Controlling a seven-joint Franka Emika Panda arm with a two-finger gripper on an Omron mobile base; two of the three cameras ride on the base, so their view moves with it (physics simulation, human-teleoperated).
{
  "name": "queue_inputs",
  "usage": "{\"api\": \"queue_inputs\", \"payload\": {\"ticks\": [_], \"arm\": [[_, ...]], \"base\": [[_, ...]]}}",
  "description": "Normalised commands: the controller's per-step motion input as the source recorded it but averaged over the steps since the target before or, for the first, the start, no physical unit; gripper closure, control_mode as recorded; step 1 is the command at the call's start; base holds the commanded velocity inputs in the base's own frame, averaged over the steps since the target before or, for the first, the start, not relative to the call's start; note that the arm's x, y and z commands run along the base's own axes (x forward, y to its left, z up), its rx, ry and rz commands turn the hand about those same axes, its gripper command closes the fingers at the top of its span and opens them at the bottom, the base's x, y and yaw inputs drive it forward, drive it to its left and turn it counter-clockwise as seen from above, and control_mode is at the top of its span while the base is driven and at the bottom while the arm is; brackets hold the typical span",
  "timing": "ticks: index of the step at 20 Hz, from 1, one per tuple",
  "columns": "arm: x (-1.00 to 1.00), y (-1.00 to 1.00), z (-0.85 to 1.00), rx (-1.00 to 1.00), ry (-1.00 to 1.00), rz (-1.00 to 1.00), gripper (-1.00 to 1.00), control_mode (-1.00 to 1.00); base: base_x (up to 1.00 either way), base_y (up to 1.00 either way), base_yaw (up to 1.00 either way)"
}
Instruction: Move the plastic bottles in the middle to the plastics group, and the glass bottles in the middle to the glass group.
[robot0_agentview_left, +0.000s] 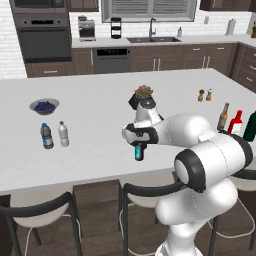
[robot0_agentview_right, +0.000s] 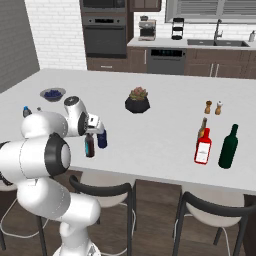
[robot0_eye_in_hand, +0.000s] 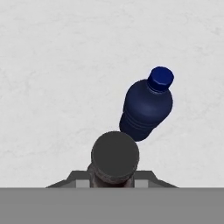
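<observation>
While over slim dark bottle (robot0_agentview_right: 89, 145) just beside navy bottle (robot0_eye_in_hand: 146, 107), nearer the counter's front edge | gripper (robot0_eye_in_hand: 114, 181) jaws around it below its cap | glass: stiff, slick, fragile, top-heavy | probably better held lower on neck

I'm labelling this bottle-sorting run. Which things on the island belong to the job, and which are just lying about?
Part of the job:
slim dark bottle, navy bottle, red bottle, amber bottle, green bottle, blue-labelled water bottle, pale water bottle

Just lying about:
potted plant, bowl of blueberries, brown shaker, pale shaker
</observation>
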Motion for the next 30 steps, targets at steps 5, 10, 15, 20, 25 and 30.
{"api": "queue_inputs", "payload": {"ticks": [5, 10, 15, 20, 25, 30], "arm": [[-0.08, 0.00, 0.01, 0.00, 0.00, 0.00, 1.00, -1.00], [-0.93, -0.37, 0.39, 0.01, 0.00, 0.00, 1.00, -1.00], [-0.98, -0.93, 0.57, 0.01, 0.00, 0.00, 1.00, -1.00], [-0.18, -1.00, 0.55, 0.00, 0.00, 0.00, 1.00, -1.00], [0.46, -1.00, 0.49, 0.00, 0.00, 0.00, 1.00, -1.00], [0.81, -1.00, 0.29, 0.00, 0.00, 0.00, 1.00, -1.00]], "base": [[0.00, 0.00, 0.00], [0.00, 0.00, 0.00], [0.00, 0.00, 0.00], [0.00, 0.00, 0.00], [0.00, 0.00, 0.00], [0.00, 0.00, 0.00]]}}
